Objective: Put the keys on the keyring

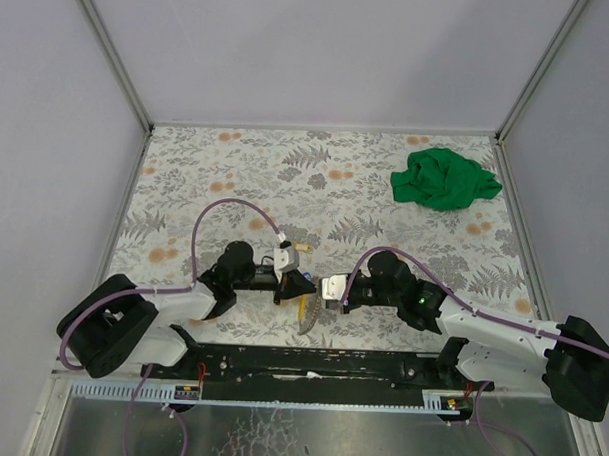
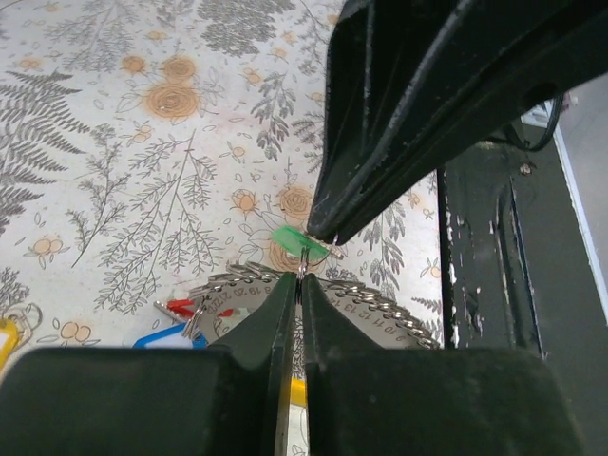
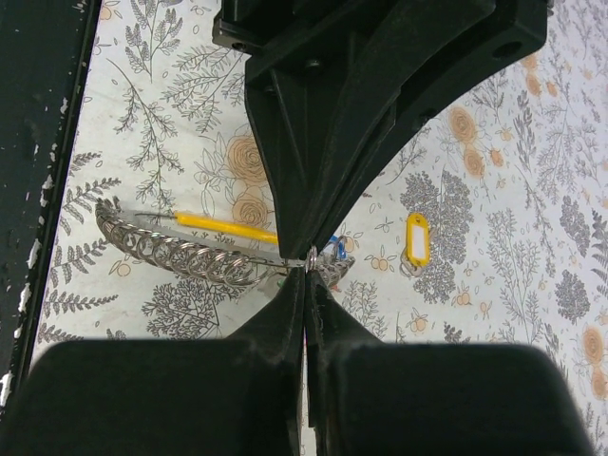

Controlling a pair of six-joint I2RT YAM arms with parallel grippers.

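Closed tight, the left jaws are pinched on the wire loop of the green-tagged key (image 2: 290,237), met tip to tip by the right jaws, apparently shut on the end of the keyring (image 3: 180,252), presumably for threading, while the yellow-tagged key (image 3: 416,237) is left on the counter (image 3: 532,285) nearby.

From overhead the keyring (image 1: 308,316) is too small to read, a pale sliver beside the meeting jaws, and its tags cannot be told apart. In the left wrist view the green-tagged key (image 2: 290,237) is half hidden behind the right jaws, the blue tag (image 2: 160,338) runs under the left jaws, and a yellow tag (image 2: 6,340) is cut off by the picture's edge. What the closed jaws pinch between them is a thin wire ring, not a key.
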